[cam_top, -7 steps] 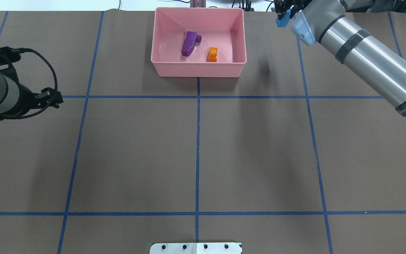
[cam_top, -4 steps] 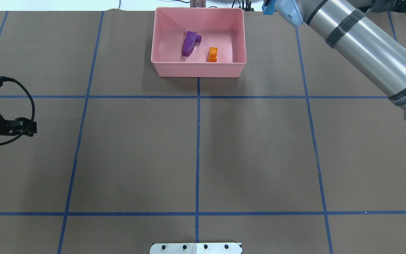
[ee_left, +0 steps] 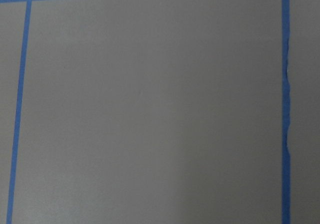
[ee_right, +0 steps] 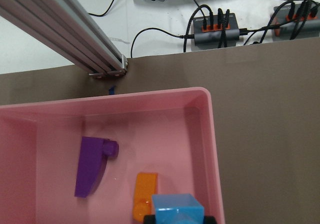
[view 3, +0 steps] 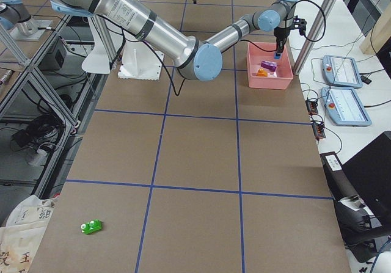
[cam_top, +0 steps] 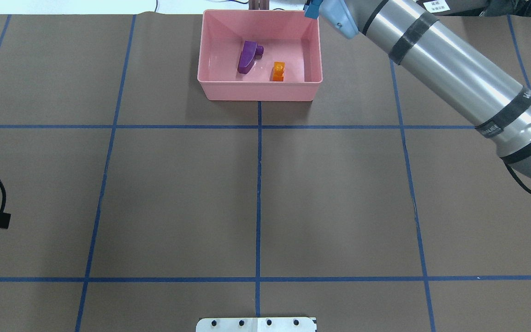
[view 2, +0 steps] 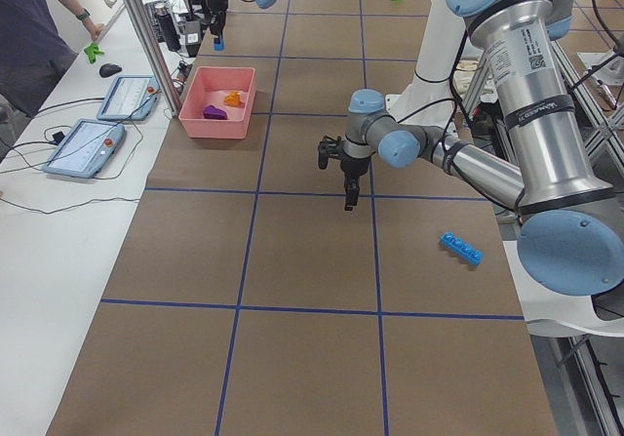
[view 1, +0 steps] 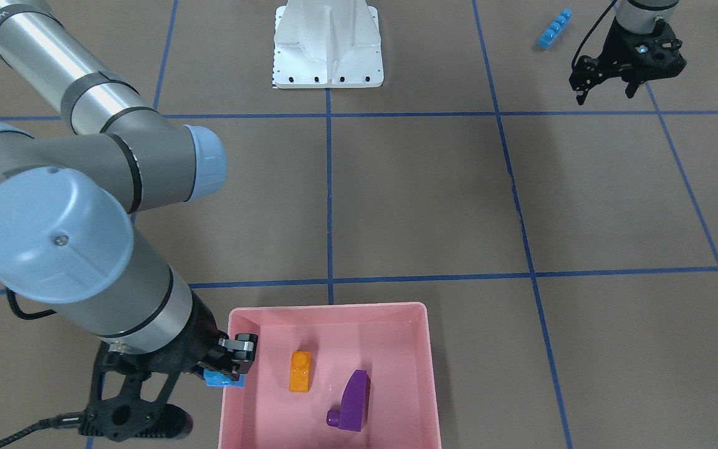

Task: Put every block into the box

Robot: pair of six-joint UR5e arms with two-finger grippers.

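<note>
Right jaws are clenched on the small blue cube (ee_right: pixel 177 207), hanging over the box (cam_top: pixel 258 97) right at its wall on the robot's right. In the front view it's not clearly past the rim. Risk: let go here & the cube could clip the rim and hop out onto the table (cam_top: pixel 178 193). Or it could drop on the orange block (view 1: pixel 300 371) just beside it and skip off. Prob. needs a nudge toward the box's middle first. Cube looks like hard slick plastic, so likely to bounce, not settle.

Left jaws are spread, holding nothing, over the table near the long blue block (view 1: pixel 553 29), not touching it. Green block (view 3: pixel 91 226) lies well apart, at the robot's right end of the table. So 2 blocks are out of the box + 1 is in the air.

Materials:
- Blocks: glossy rigid plastic w/ round studs.
- Purple block (view 1: pixel 353 393): a curved wedge w/ one stud at the end, seemingly on its side.
- Orange block: small, a bit see-through.
- Box: smooth shiny pink plastic, rounded corners, walls sloping in.
- Table: matte brown paper, blue tape grid.
</note>
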